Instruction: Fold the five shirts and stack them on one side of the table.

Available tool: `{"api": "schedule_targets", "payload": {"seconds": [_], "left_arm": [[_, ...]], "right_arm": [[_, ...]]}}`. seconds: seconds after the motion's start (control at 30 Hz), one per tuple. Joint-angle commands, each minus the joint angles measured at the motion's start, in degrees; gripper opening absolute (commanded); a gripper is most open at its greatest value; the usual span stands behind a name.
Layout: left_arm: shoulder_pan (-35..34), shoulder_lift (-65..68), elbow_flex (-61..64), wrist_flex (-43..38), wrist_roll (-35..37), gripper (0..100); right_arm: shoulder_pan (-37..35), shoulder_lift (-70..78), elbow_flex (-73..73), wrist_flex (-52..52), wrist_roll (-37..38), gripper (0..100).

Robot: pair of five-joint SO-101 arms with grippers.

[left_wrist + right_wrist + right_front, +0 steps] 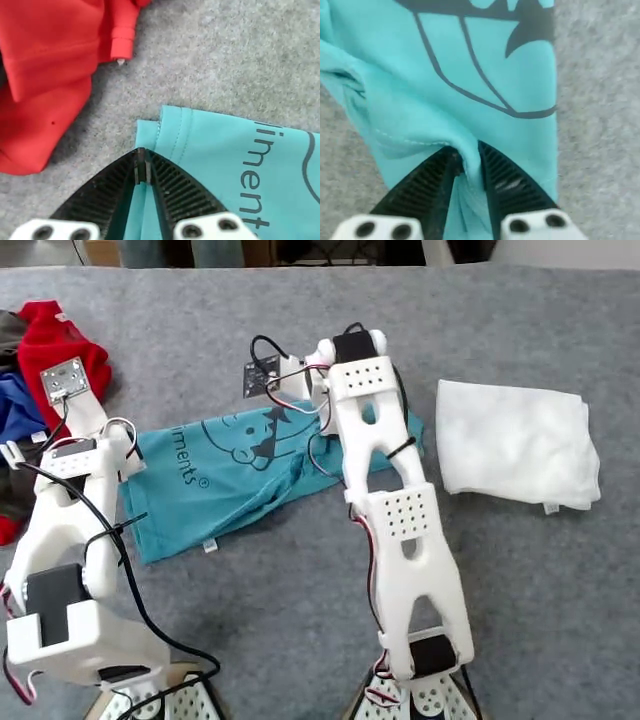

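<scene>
Teal shirt [230, 475]: lies centre-left in the high view as a long, slanted band, partly folded and rumpled through the middle. Dark printed figure and lettering face up. My left gripper [141, 166] is closed on the hemmed corner at its left end. My right gripper [465, 159] is pinched on a bunched fold at its right end.

White shirt [515, 445]: folded into a rough rectangle, flat on the table [260, 620] at the right of the frame, apart from the teal shirt.

Red shirt [50, 340]: crumpled and unfolded at the upper left, heaped with a blue shirt [15, 405] and a dark garment [8, 330] along the left edge.
</scene>
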Motion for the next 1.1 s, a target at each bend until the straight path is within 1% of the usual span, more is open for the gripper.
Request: {"api": "schedule_targets", "payload": {"seconds": [0.0,0.07,0.1,0.2,0.23,0.3,0.4,0.47,0.5,0.57,0.67,0.73,0.87,0.97,1.07], "left_arm": [[-0.48,-0.35,-3.03,-0.44,-0.53,3],[-0.48,-0.35,-3.03,-0.44,-0.53,3],[-0.48,-0.35,-3.03,-0.44,-0.53,3],[-0.48,-0.35,-3.03,-0.44,-0.53,3],[-0.48,-0.35,-3.03,-0.44,-0.53,3],[-0.4,-0.35,-3.03,-0.44,-0.53,3],[-0.22,-0.35,-3.12,-0.44,-0.53,3],[-0.13,-0.35,-3.12,-0.44,-0.53,3],[-0.13,-0.35,-3.12,-0.44,-0.53,3],[-0.13,-0.35,-3.12,-0.44,-0.53,3],[-0.13,-0.35,-3.12,-0.44,-0.53,3],[-0.13,-0.26,-3.12,-0.44,-0.53,3],[-0.13,-0.26,-3.12,-0.44,-0.53,3],[-0.13,-0.26,-3.12,-0.44,-0.53,3],[-0.13,-0.26,-3.12,-0.44,-0.53,3]], "right_arm": [[-0.97,-0.92,-5.93,1.32,0.26,24.4],[-0.53,-1.01,-7.69,1.41,0.26,32.5],[-0.44,-1.01,-9.01,1.41,0.26,34.3],[1.49,-1.19,-11.91,1.58,0.26,31.0],[2.29,-1.89,-12.79,1.58,-0.18,28.3],[3.96,-4.0,-13.41,1.58,-3.69,20.2],[5.63,-7.25,-12.7,1.67,-8.97,0.6],[5.8,-9.36,-9.36,1.67,-12.48,4.6],[5.54,-10.33,-6.99,1.67,-13.89,3.8],[2.9,-12.62,-0.22,1.67,-17.67,1.3],[-2.81,-16.04,10.86,1.32,-27.52,1.5],[-6.15,-16.66,16.31,0.53,-30.86,1.5],[-9.23,-16.57,22.46,-5.63,-33.49,1.5],[-9.23,-15.08,26.59,-10.02,-33.49,1.5],[-9.23,-11.82,29.23,-11.08,-33.49,1.5]]}}
